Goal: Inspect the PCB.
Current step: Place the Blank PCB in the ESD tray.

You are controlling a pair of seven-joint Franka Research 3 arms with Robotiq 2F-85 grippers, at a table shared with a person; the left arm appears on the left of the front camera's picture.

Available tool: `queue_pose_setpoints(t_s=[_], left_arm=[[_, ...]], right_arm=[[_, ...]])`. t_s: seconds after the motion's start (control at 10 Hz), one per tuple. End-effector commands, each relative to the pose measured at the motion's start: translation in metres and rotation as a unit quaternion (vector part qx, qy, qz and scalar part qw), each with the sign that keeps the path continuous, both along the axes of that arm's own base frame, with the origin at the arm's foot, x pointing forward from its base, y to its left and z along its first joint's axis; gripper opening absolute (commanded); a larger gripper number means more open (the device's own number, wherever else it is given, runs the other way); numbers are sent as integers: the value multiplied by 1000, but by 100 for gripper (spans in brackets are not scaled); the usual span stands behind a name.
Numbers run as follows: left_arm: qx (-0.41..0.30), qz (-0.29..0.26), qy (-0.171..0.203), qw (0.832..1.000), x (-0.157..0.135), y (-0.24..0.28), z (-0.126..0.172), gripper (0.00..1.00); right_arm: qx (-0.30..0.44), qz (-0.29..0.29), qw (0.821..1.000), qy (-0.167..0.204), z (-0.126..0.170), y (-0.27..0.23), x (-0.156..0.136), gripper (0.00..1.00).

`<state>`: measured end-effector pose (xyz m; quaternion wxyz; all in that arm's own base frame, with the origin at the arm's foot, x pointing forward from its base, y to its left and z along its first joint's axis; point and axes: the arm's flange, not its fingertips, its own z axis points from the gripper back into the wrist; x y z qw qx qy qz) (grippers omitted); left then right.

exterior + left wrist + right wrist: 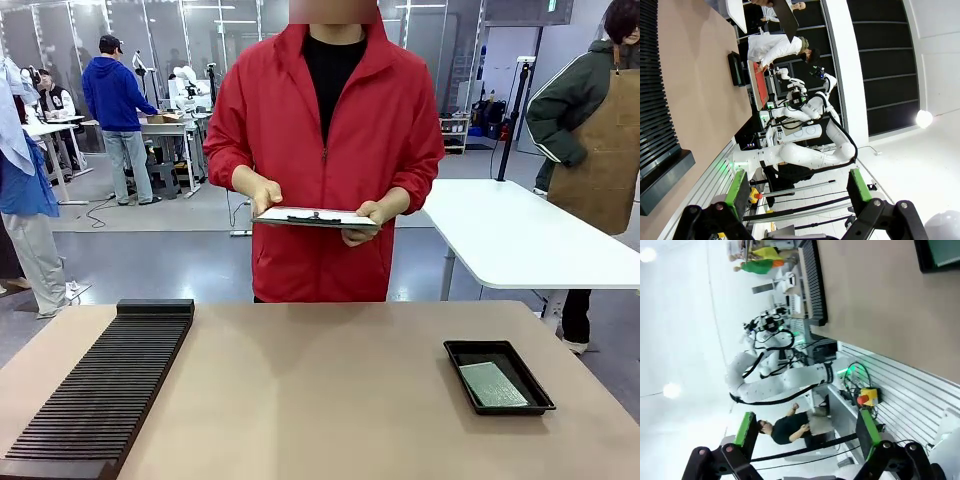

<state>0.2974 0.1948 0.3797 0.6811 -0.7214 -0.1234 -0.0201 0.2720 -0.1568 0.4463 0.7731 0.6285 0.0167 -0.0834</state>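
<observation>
The PCB [492,384] is seen lying flat inside the black tray [460,350], pale face up, on the table [320,400]; a ribbed black rack [100,395] is set well apart from the tray at the table's opposite side. Beyond the tray, a white clipboard [316,217] is held in both of the person's hands [266,196]. The left gripper [797,192] and right gripper [807,432] are both held spread with nothing between the green pads, raised away from the tray.

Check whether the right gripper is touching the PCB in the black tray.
Apart. In the right wrist view the right gripper is open with nothing between its fingers, off the table edge, while the PCB lies in the black tray far across the table.
</observation>
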Motion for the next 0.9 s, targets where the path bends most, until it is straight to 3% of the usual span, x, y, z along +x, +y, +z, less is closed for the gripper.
queue_pose_setpoints(t_s=[0.0,0.2,0.3,0.8], left_arm=[[9,0,7,1000,-2,-1,3,100],[9,0,7,1000,-2,-1,3,100],[9,0,7,1000,-2,-1,3,100],[9,0,7,1000,-2,-1,3,100]], right_arm=[[19,-3,1000,-11,-15,-13,2,100],[33,17,999,-9,-21,-6,17,100],[19,-12,1000,0,-19,-13,-4,100],[19,-12,1000,0,-19,-13,-4,100]])
